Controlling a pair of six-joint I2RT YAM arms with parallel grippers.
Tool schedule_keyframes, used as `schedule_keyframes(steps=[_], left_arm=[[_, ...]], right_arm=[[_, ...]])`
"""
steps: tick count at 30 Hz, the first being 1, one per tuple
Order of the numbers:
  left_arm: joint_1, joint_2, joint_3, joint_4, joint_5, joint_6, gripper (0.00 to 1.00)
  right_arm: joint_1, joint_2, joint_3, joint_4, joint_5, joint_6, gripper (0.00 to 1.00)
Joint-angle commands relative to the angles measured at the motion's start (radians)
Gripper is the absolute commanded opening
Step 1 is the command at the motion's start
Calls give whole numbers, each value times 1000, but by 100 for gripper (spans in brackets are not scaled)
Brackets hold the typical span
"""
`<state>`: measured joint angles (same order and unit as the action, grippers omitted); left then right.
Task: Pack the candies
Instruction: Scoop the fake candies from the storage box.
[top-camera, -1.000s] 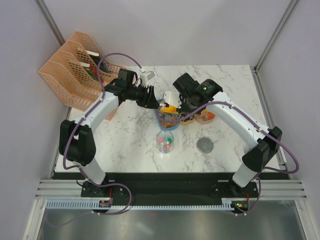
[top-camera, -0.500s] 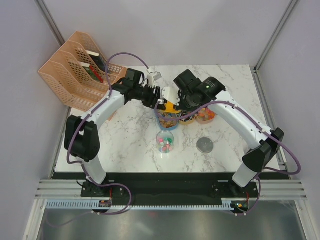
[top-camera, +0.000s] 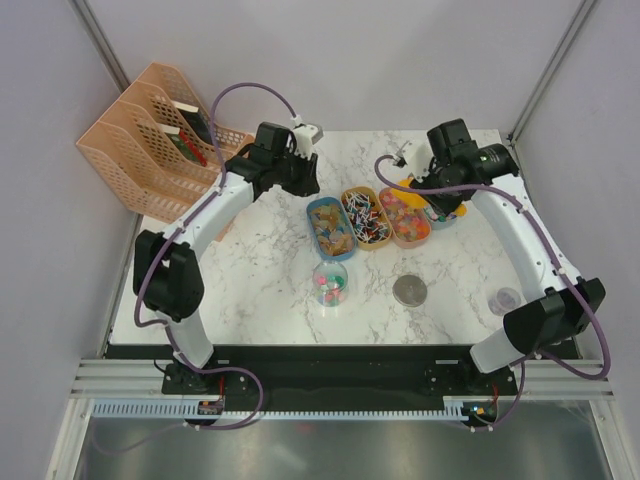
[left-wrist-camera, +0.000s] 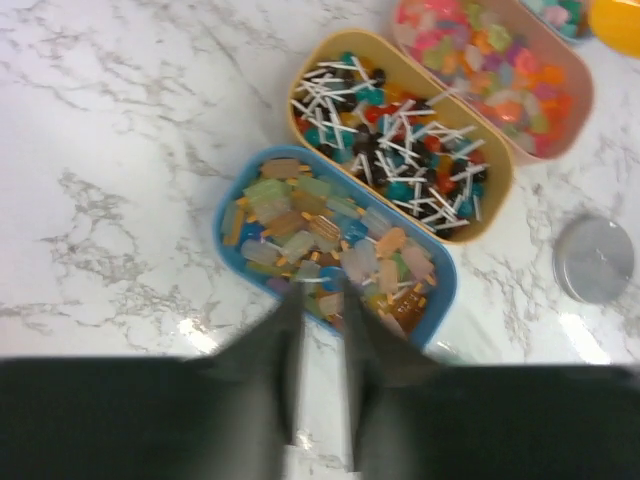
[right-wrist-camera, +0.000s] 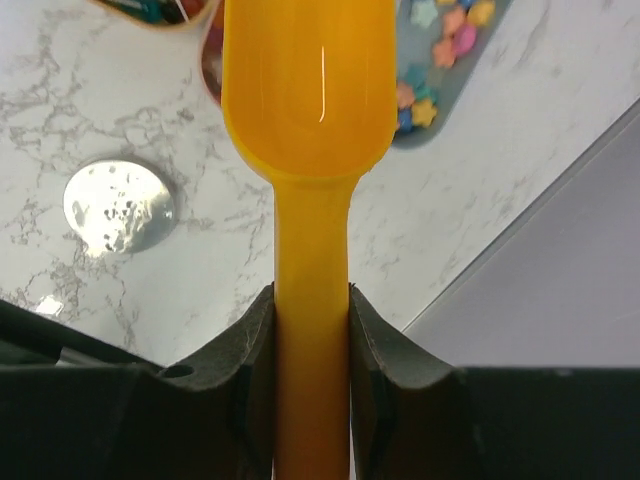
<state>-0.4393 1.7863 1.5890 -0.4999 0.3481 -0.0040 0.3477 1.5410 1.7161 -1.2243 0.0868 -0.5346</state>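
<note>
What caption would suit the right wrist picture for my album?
Right gripper clamps a yellow-orange scoop by its handle above the marble table, silver disc alongside.

My left arm (top-camera: 205, 212) bends up toward the upper middle of the overhead frame. The left gripper (left-wrist-camera: 318, 300) tilts downward, its blurred fingers (left-wrist-camera: 285, 350) parted by a thin gap and holding nothing. My right arm (top-camera: 522, 238) arcs to the upper right, and the right gripper (right-wrist-camera: 312, 305) is clamped on the orange scoop (right-wrist-camera: 310, 90) by its handle.
</note>
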Motion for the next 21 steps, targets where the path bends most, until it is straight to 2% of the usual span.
schedule_keyframes(steps=[1, 2, 6, 9, 14, 21], left_arm=[[13, -15, -56, 6, -182, 99, 8], [13, -7, -81, 11, -181, 93, 2], [13, -10, -222, 53, -169, 55, 2], [13, 4, -271, 86, -173, 29, 2], [13, 65, -273, 96, -156, 15, 2], [7, 156, -222, 92, -57, 15, 2]], right_arm=[[-42, -10, -75, -41, -27, 87, 0], [-64, -6, -111, -47, -27, 91, 0], [-92, 21, -167, -75, -19, 107, 0], [-96, 44, -185, -96, -1, 110, 0], [-107, 102, -168, -129, 8, 114, 0], [-107, 195, -110, -136, 31, 114, 0]])
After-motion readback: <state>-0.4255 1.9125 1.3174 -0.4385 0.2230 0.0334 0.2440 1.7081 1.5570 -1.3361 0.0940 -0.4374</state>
